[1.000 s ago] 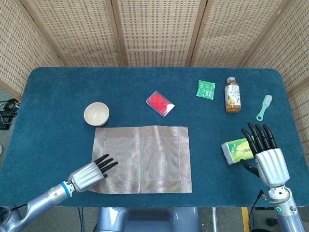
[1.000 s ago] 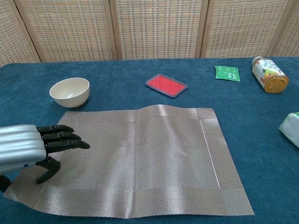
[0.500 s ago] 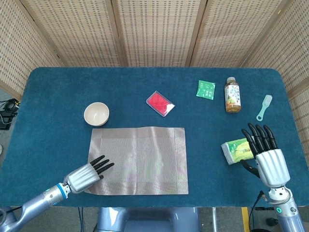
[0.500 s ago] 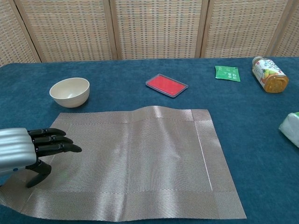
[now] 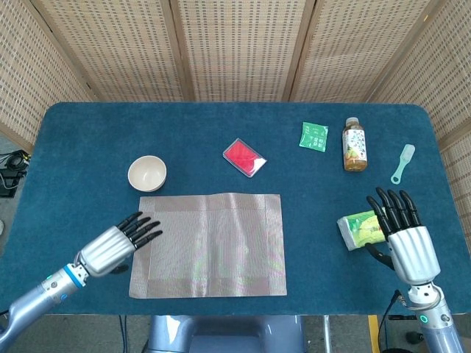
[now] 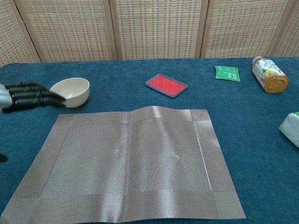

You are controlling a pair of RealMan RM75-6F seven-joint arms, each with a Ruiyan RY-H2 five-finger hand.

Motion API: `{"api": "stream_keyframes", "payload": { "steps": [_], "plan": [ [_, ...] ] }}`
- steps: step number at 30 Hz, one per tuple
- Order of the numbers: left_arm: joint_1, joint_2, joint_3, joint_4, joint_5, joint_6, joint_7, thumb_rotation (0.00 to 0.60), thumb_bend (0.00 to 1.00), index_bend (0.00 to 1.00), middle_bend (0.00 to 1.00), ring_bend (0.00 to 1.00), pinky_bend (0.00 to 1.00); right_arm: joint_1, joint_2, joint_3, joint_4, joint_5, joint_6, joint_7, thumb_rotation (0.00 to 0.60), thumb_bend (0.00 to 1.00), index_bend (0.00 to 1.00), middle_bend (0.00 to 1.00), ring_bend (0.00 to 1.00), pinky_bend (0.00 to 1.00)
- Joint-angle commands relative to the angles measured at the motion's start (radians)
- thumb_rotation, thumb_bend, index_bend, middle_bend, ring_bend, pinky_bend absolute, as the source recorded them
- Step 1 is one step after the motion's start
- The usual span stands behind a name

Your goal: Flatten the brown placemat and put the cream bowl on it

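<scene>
The brown placemat (image 5: 208, 245) lies spread on the near middle of the blue table (image 5: 81, 140), its near edge close to the table's near edge; a low ripple shows along its far edge in the chest view, so I judge the flattening nearly done but not perfect. The cream bowl (image 5: 147, 173) stands upright just beyond the mat's far left corner, apart from it, which makes for a short carry onto the mat. I hold my left hand (image 5: 115, 245) raised just off the mat's left edge, fingers (image 5: 141, 224) extended and somewhat apart, gripping nothing; in the chest view the fingertips overlap the bowl's rim, but I cannot tell whether they touch it. My right hand (image 5: 405, 237) is at the near right with its fingers straight and spread, holding nothing, by a green packet (image 5: 359, 229) as I see it; whether it touches the packet I cannot tell. The red case (image 5: 243, 157), green sachet (image 5: 314, 137), bottle (image 5: 354, 145) and a small pale tool (image 5: 402, 162) sit along the far and right side, well apart from bowl and mat. Open table lies left of the bowl and mat, so an approach from the left looks unobstructed to me; the mat's middle offers ample room for setting the bowl down.
</scene>
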State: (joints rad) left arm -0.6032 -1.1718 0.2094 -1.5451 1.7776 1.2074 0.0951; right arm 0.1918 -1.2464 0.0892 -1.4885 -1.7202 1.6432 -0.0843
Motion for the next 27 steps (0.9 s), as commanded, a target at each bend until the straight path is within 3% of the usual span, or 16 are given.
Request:
{"api": "stream_keyframes", "payload": {
  "steps": [1, 6, 11, 18, 27],
  "plan": [
    [-0.032, 0.001, -0.123, -0.001, -0.16, -0.067, -0.052, 0.6, 0.0, 0.0, 0.0, 0.0, 0.0, 0.001, -0.001, 0.0, 0.0, -0.001, -0.001, -0.003, 0.6, 0.0, 0.02, 0.0, 0.0, 0.0],
    [-0.105, -0.105, -0.247, 0.148, -0.352, -0.217, -0.076, 0.6, 0.0, 0.0, 0.0, 0.0, 0.0, 0.002, -0.004, 0.002, 0.007, 0.007, -0.008, -0.005, 0.6, 0.0, 0.02, 0.0, 0.0, 0.0],
    [-0.147, -0.228, -0.297, 0.331, -0.431, -0.312, -0.14, 0.6, 0.0, 0.05, 0.0, 0.0, 0.0, 0.003, -0.004, 0.007, 0.013, 0.021, -0.016, -0.001, 0.6, 0.0, 0.02, 0.0, 0.0, 0.0],
    [-0.173, -0.344, -0.303, 0.523, -0.464, -0.396, -0.175, 0.6, 0.0, 0.12, 0.0, 0.0, 0.0, 0.005, -0.004, 0.014, 0.018, 0.039, -0.025, 0.003, 0.6, 0.0, 0.02, 0.0, 0.0, 0.0],
    [-0.194, -0.499, -0.309, 0.759, -0.465, -0.446, -0.234, 0.6, 0.03, 0.33, 0.0, 0.0, 0.0, 0.01, -0.009, 0.017, 0.029, 0.052, -0.039, 0.004, 0.6, 0.0, 0.02, 0.0, 0.0, 0.0]
  ]
}}
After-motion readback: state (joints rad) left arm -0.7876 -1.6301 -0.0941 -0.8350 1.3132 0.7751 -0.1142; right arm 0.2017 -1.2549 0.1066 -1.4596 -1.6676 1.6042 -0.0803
